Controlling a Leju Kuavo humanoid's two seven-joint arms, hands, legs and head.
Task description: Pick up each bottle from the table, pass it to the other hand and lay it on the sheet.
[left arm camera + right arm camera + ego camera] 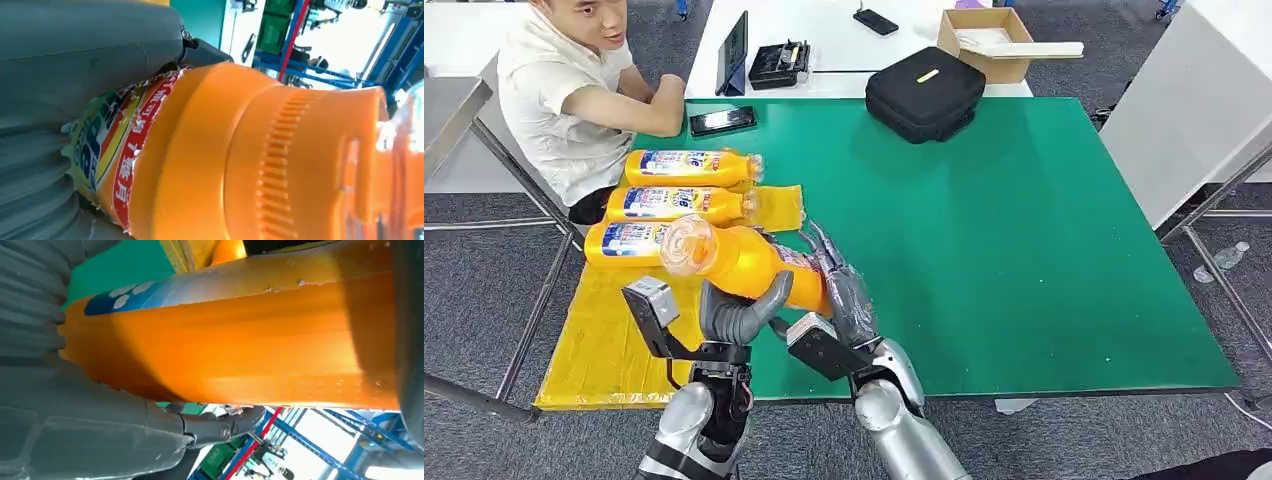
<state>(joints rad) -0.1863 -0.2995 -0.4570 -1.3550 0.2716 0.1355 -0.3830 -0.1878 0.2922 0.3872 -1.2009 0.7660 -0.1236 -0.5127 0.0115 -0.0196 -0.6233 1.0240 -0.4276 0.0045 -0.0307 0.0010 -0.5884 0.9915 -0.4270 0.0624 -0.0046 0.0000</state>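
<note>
1. Bottle (742, 262) of orange liquid, held in the air above the near-left part of the green bench (1024, 250), just at the edge of the yellow sheet (604, 340); cap end aimed at the camera, base end toward the right hand.
2. Gripped mid-handover, by the look of it: left hand (736, 315) wrapped under the neck half, thick grey thumb and fingers (769, 297) curled round the body; close up in the left wrist view, label and ribbed shoulder pressed against the grey cover (75, 65).
3. No longer clasped by the right hand (844, 300) at the base half, its dark fingers (824, 245) laid along the far side; orange body (240, 335) against that palm in the right wrist view. Right hand opened but not yet clear, so the pass judged not yet finished.
4. Farther back on the sheet, three more bottles lying on their sides in a row, caps toward the bench: nearest (629, 243), middle (679, 203), farthest (692, 166). Counted as done.
5. No further bottle seen waiting on the green surface, so this one judged to be the last: left to do, drawing the right hand clear and laying it beside the others.
6. Beyond, a phone (722, 121), a black case (924, 92) and a seated person (574, 90) at the far-left corner.
</note>
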